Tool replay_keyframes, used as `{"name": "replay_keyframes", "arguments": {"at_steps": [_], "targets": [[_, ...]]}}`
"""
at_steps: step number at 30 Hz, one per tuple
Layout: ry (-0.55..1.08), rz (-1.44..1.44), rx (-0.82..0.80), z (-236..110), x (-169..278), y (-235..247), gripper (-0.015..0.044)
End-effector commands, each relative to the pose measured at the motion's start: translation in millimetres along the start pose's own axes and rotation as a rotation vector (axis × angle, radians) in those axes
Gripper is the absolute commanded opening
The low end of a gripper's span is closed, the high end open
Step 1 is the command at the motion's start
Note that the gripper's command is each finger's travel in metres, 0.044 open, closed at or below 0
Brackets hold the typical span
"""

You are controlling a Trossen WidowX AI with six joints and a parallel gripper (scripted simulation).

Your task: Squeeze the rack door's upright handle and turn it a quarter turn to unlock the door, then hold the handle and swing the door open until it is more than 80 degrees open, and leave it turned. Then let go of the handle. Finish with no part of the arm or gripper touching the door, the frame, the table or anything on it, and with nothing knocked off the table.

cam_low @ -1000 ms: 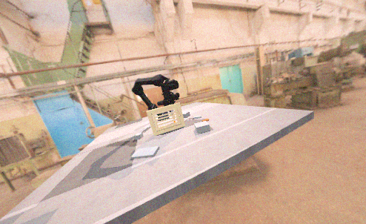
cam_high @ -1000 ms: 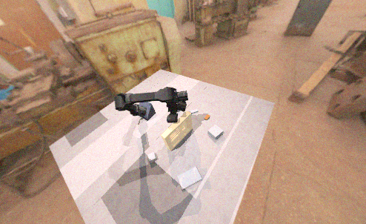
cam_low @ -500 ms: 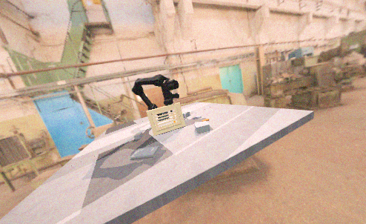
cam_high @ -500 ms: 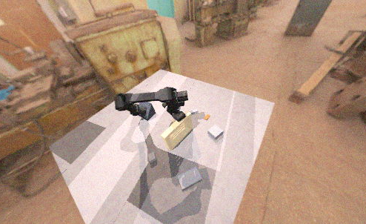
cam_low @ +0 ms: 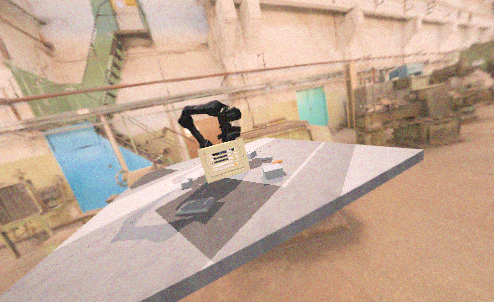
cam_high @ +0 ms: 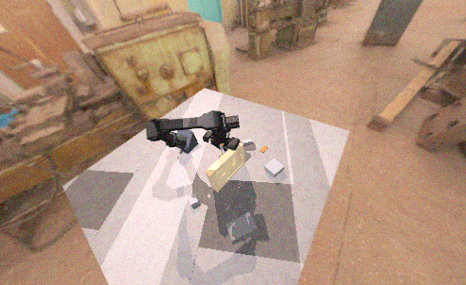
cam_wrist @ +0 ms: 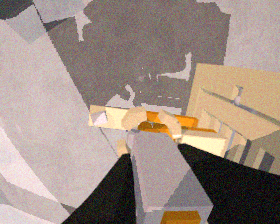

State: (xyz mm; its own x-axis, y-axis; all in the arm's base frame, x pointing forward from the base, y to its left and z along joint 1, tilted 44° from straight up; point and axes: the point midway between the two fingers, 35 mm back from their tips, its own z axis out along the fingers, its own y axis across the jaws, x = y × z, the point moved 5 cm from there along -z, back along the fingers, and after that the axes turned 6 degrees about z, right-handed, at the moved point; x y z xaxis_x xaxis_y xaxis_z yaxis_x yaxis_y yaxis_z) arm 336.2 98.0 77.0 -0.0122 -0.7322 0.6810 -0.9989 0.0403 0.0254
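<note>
The tan rack frame (cam_high: 225,171) (cam_low: 226,176) (cam_wrist: 256,80) stands upright on the table (cam_high: 320,156) (cam_low: 369,165). In the wrist view it lies to the right, with its slots in sight. My gripper (cam_high: 222,142) (cam_wrist: 155,155) is behind it in the top and exterior views and is shut on the handle, whose orange end (cam_wrist: 181,218) shows low in the wrist view. Grey surfaces hide most of the handle. A narrow tan strip (cam_wrist: 206,143) with orange pieces crosses just beyond the fingertips. The door's exact angle cannot be told.
A white block (cam_high: 274,166) (cam_low: 273,171) and a small orange piece (cam_high: 263,149) (cam_low: 277,161) lie right of the rack. A flat grey-blue block (cam_high: 242,228) (cam_low: 196,205) lies in front, in shadow. A small block (cam_high: 194,203) (cam_low: 186,184) lies to the left.
</note>
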Motion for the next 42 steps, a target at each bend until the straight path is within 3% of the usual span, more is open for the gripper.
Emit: {"name": "replay_keyframes", "arguments": {"at_steps": [1, 7, 18, 42], "targets": [[0.006, -0.044, 0.001, 0.4, 1.2, -0.3, 0.0018], [0.006, -0.044, 0.001, 0.4, 1.2, -0.3, 0.0018], [0.006, -0.044, 0.001, 0.4, 1.2, -0.3, 0.0290], [0.004, 1.070, 0.003, 0.3, 1.3, 0.1, 0.0290]]}}
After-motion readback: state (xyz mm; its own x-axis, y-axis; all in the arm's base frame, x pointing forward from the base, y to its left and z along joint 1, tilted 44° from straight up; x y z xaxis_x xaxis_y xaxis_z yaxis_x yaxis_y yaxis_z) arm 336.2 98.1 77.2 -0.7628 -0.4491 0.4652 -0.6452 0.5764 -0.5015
